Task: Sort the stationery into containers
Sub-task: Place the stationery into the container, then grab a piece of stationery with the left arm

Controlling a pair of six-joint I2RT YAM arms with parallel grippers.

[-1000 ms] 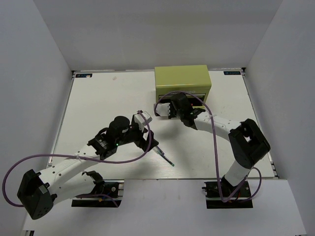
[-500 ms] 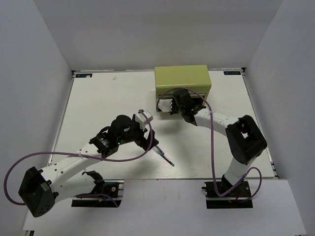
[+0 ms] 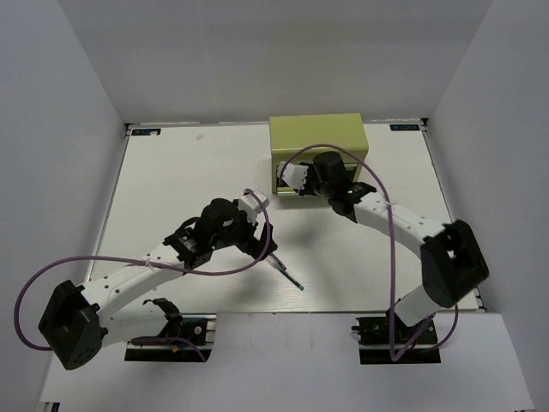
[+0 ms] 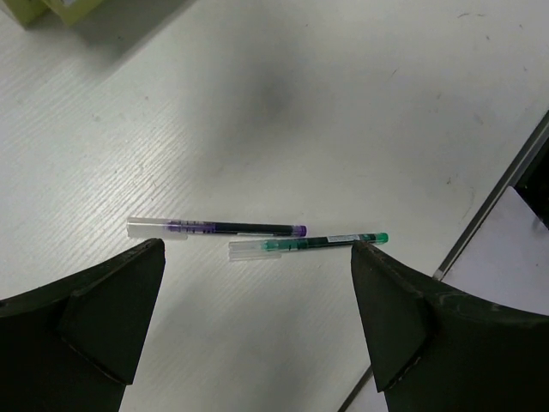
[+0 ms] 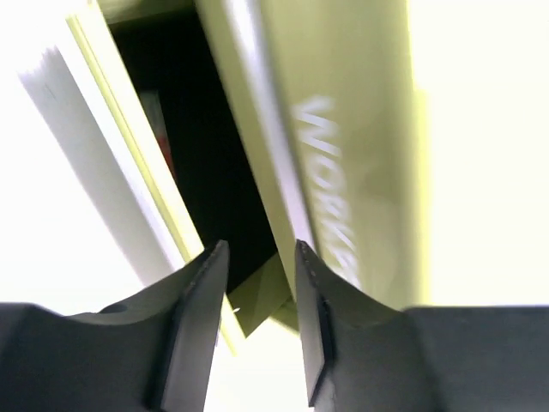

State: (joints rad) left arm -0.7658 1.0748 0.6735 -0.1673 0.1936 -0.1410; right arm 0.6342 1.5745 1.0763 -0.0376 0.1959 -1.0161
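Left wrist view: two thin pens lie flat at lower centre of frame on the white surface (image 4: 360, 103). The dark pen (image 4: 214, 228) is on the left. The green pen (image 4: 309, 243) sits just below and right of it, nearly parallel, their ends overlapping mid-frame. They're close, but I can't tell if they touch.

My left gripper (image 4: 256, 257) hangs over the pair, jaws spread wide, holding nothing. One fingertip sits off each outer end of the pair, so the closing line runs along the pens' length.

My read: the step in hand is picking one pen for the chest.
- Closing as aligned would squeeze end-to-end, a bad grasp. I'd turn the wrist about a quarter turn so the jaws cross the barrel.
- Take one pen only. Centre on the green one's right half, clear of the overlap, so the dark pen isn't dragged.
- Go down until the tips are nearly on the surface, then close slowly. Thin round barrels will likely roll or skate.

Top external view: the tool chest (image 3: 317, 142) sits upper centre-right, well apart from the pens. My right gripper (image 3: 296, 178) is at its front left.

Right wrist view: the drawer (image 5: 137, 163) is pulled out and dark inside. Something reddish lies in it, too blurred to name. The right jaws are narrowly apart with yellow-green metal between them, and I can't tell if they're clamped on it. That arm should leave room above the drawer for the drop.
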